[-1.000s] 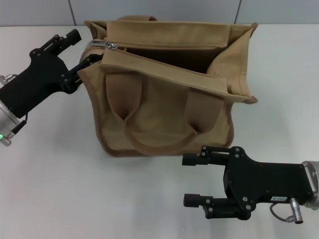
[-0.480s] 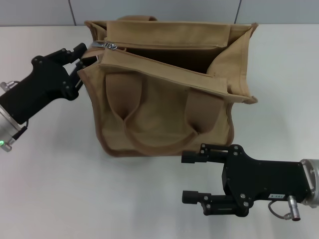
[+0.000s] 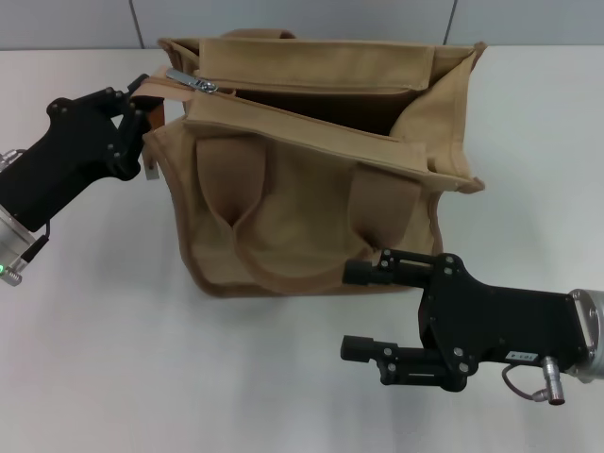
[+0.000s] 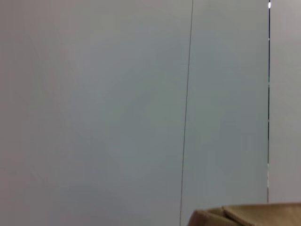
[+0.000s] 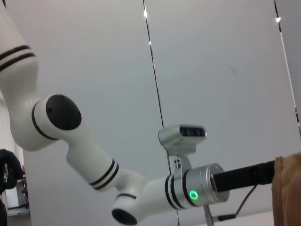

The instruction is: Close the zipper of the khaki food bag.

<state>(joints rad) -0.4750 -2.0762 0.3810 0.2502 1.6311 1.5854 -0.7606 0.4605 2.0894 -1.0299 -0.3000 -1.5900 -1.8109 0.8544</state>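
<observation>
The khaki food bag (image 3: 311,203) stands mid-table in the head view, its top gaping open and one brown handle hanging down the front. The zipper's silver pull tab (image 3: 195,84) lies at the bag's far left end, with the zip line (image 3: 311,91) running right from it, unzipped. My left gripper (image 3: 143,102) is shut on the brown trim at the bag's left end, just left of the pull tab. My right gripper (image 3: 365,311) is open and empty, low in front of the bag's right front corner. A bag edge shows in the left wrist view (image 4: 244,215) and the right wrist view (image 5: 289,188).
The white table (image 3: 113,330) extends left of and in front of the bag. A grey panelled wall (image 3: 311,19) runs behind it. The right wrist view shows my left arm (image 5: 94,155) with its green light.
My left gripper moved in from open beside the bag's left end and shut on the end trim, tugging it left. My right gripper shifted slightly left and closer to the bag.
</observation>
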